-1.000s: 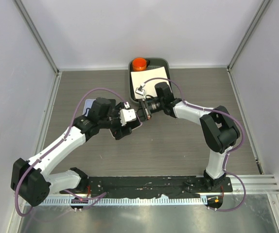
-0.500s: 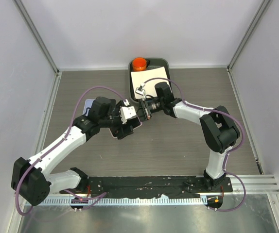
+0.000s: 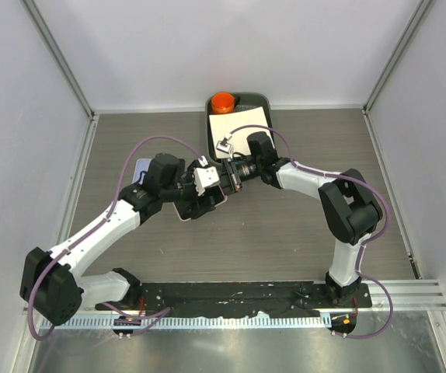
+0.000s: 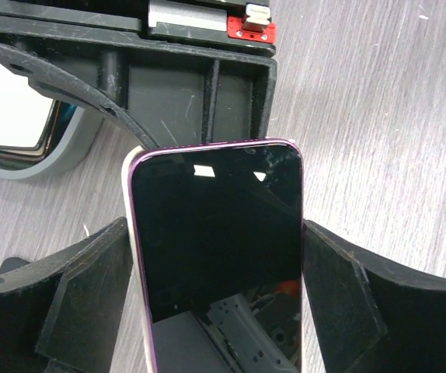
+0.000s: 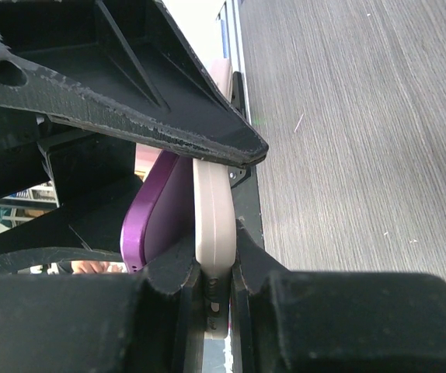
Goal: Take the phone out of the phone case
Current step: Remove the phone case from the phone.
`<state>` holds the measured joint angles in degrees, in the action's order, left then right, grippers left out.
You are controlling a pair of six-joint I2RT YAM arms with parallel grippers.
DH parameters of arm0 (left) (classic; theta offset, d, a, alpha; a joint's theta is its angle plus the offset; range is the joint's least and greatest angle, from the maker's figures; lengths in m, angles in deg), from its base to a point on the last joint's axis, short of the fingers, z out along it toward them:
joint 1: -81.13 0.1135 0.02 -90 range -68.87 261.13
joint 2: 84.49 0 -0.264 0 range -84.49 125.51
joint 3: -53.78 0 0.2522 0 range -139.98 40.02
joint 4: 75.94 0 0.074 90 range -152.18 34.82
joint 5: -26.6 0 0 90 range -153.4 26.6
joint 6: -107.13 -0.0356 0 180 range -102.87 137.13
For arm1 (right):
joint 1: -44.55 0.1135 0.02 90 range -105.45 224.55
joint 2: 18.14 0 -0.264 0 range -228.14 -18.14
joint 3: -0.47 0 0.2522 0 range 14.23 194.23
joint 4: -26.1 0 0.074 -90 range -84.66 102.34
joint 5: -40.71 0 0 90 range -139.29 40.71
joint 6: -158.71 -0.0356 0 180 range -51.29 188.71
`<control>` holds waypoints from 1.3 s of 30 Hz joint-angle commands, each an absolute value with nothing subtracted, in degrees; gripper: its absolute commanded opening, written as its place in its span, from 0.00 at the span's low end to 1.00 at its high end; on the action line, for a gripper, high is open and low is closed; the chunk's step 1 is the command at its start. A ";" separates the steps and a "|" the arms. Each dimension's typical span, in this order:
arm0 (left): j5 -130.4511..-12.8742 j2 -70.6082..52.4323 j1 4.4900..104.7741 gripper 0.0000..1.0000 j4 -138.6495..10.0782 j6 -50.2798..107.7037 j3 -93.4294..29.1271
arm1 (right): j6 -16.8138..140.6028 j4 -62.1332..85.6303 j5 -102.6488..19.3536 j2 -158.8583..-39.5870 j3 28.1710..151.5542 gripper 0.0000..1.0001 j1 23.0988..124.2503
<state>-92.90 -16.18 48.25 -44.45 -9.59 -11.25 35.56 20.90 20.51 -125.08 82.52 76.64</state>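
The phone (image 4: pixel 215 233) has a purple rim and a black screen and sits in a pale beige phone case (image 5: pixel 211 217). Both are held above the table's middle (image 3: pixel 201 203). My left gripper (image 4: pixel 214 233) straddles the phone across its width, a finger (image 4: pixel 91 287) against each long side, closing on it. My right gripper (image 5: pixel 217 264) faces it end-on and is shut on the case's end wall. In the right wrist view the purple phone (image 5: pixel 157 210) stands slightly away from the case at that end. Both grippers (image 3: pixel 207 189) (image 3: pixel 225 180) meet nose to nose in the top view.
A dark tray (image 3: pixel 263 102) at the back centre holds an orange round object (image 3: pixel 223 102) and a white sheet (image 3: pixel 238 123). A flat light-blue-edged item (image 3: pixel 140 172) lies on the table left of the left arm, also in the left wrist view (image 4: pixel 21 116). Walls enclose the table.
My left gripper has shifted slightly right and toward the right gripper, and its jaws have narrowed around the phone. The right arm has stayed still.
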 commanded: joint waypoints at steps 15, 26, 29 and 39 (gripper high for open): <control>-101.45 -17.70 49.31 0.04 -49.26 -1.79 -13.95 | 36.98 22.54 21.38 -125.54 85.77 0.01 74.87; -111.47 -19.45 55.37 0.00 -60.77 16.86 -13.33 | 39.79 20.52 19.44 -125.19 85.42 0.01 73.38; -112.09 -19.45 56.69 0.00 -64.81 21.43 -12.02 | 40.76 19.56 18.83 -125.02 85.51 0.01 73.29; -115.96 -20.25 61.62 0.00 -83.98 38.22 -6.48 | 42.25 17.71 14.88 -125.19 85.60 0.01 71.53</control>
<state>-110.16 -16.31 60.40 -68.36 29.01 -6.42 40.26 19.48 21.50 -125.45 84.40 74.17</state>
